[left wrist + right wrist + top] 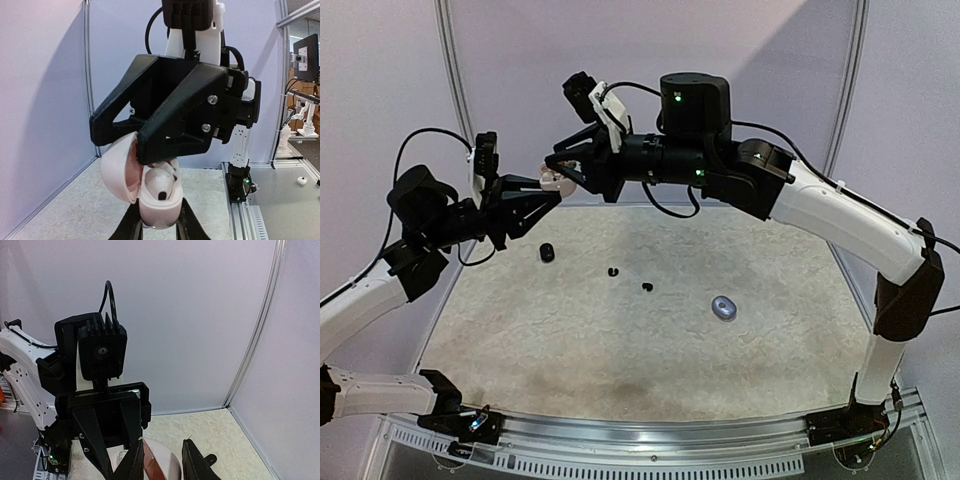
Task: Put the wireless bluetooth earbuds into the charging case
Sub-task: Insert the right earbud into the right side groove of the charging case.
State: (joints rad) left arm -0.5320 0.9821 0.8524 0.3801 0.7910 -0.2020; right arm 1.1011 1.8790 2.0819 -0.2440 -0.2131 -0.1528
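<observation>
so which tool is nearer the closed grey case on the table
Right. The grey case lies right of centre, beneath the right arm's reach; both tools, left and right, meet high at the far left.

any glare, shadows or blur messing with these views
Top view: soft diagonal shadow on the back wall, table mat evenly lit, small items tiny but sharp. Left wrist view: open pink case crisp, its lid slightly glossy. Right wrist view: the fingers are cut off by the bottom edge.

My two grippers meet above the table's (pixel 520 330) far left, case (pixel 556 180) between them; two earbuds (pixel 547 252), a larger black piece and another case (pixel 724 307) sit below.
</observation>
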